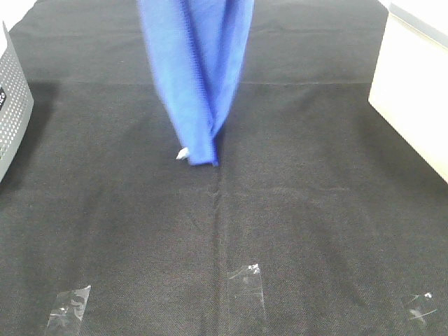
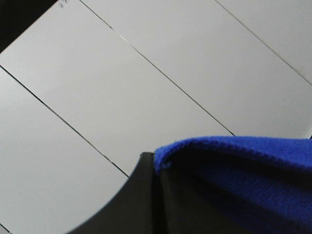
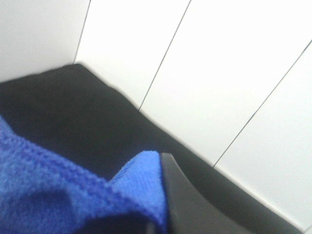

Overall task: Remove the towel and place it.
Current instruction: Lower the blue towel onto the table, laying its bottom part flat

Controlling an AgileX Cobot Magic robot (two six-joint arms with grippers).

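Exterior high view: the towel [image 1: 199, 77] was seen hanging in long folds from above the frame, over the middle of the black cloth [image 1: 315, 210]. Its lower end and white tag [image 1: 183, 153] were low over that cloth; contact could not be told. No gripper was shown there. In the left wrist view the left gripper [image 2: 156, 168] was seen clamped on a towel edge. In the right wrist view the right gripper [image 3: 163, 165] was likewise pinched on the fabric. Step judged: towel lifted and held up by both arms, placing not yet done. Next move judged: towel to be lowered bottom end first, laid out, and both grips released only once it rested. The drop spot was not shown.
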